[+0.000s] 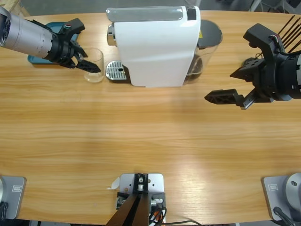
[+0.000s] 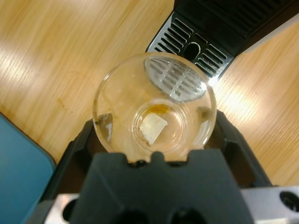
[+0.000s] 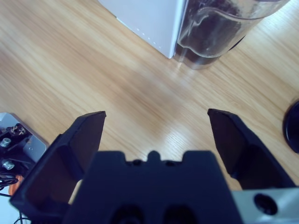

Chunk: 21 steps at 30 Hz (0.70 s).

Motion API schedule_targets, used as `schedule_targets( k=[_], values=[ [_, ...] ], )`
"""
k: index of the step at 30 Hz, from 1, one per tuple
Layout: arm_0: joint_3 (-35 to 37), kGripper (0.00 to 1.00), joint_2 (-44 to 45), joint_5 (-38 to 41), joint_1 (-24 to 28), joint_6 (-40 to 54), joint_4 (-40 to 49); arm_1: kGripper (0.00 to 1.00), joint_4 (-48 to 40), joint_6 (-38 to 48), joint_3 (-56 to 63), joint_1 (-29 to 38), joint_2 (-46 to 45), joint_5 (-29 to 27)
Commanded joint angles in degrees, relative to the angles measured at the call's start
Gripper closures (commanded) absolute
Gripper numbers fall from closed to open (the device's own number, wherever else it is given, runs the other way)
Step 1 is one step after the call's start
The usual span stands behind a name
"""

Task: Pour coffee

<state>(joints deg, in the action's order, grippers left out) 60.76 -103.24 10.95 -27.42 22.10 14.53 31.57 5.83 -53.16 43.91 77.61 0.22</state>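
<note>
From above: one white coffee machine point(image 1: 153, 44) stands at the table's point(image 1: 141, 136) far edge, one glass point(image 1: 94, 66) just beside its drip grille point(image 1: 116, 70), and two arms. The left gripper point(image 1: 84, 60) pinches the glass; the right gripper point(image 1: 235, 87) hangs spread over bare wood. Left wrist: jaws flank the glass point(image 2: 154, 105), a thin film of coffee point(image 2: 156, 112) at its bottom, beside one teal tray point(image 2: 18, 158). Right wrist: jaws wide apart, one water tank point(image 3: 219, 32) ahead.

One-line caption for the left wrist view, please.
Left gripper holds a clear glass tumbler beside the coffee machine's drip grate.
</note>
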Motion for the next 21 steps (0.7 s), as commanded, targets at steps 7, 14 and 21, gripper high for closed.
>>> schedule_targets(
  k=[7,14,21],
  values=[
    [4.19,0.708,-0.96,-1.76,-1.83,1.95,-4.47,0.009,-0.89,-0.93,1.92,-1.55,2.76,1.37],
    [1.59,0.708,-2.1,0.56,-1.85,1.86,-8.76,0.01,-0.89,-1.09,2.01,-1.81,2.72,1.72],
    [-3.93,0.708,-3.54,4.51,-1.85,1.81,-14.0,0.013,-0.89,-1.47,1.83,-1.81,3.37,2.16]
  ],
)
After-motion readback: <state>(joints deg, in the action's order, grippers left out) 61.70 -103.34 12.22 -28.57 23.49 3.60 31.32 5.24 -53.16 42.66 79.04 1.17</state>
